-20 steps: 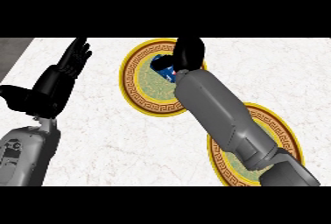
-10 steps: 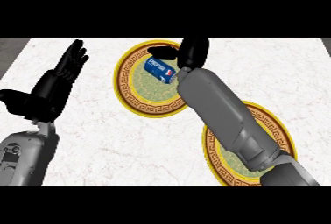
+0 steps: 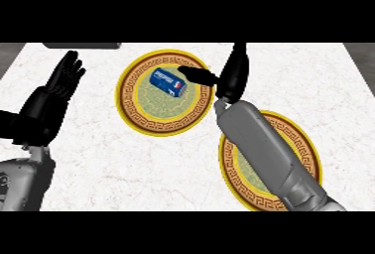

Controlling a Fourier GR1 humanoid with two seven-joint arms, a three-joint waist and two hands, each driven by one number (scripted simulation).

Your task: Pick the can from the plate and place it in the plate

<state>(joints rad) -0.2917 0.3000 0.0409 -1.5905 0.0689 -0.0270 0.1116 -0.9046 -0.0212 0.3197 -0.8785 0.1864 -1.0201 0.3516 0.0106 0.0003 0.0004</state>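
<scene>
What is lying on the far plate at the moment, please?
A blue can lies on its side on the far plate, uncovered. The right hand is beside it, thumb nearly touching. Whether they touch cannot be told.

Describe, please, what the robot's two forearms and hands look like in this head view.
Both forearms are smooth, rounded grey casings, the right forearm long and tube-like, the left forearm showing darker panel seams near the lower edge. Each ends in a matte black hand: the left hand and the right hand. No cables or sleeves show.
</scene>
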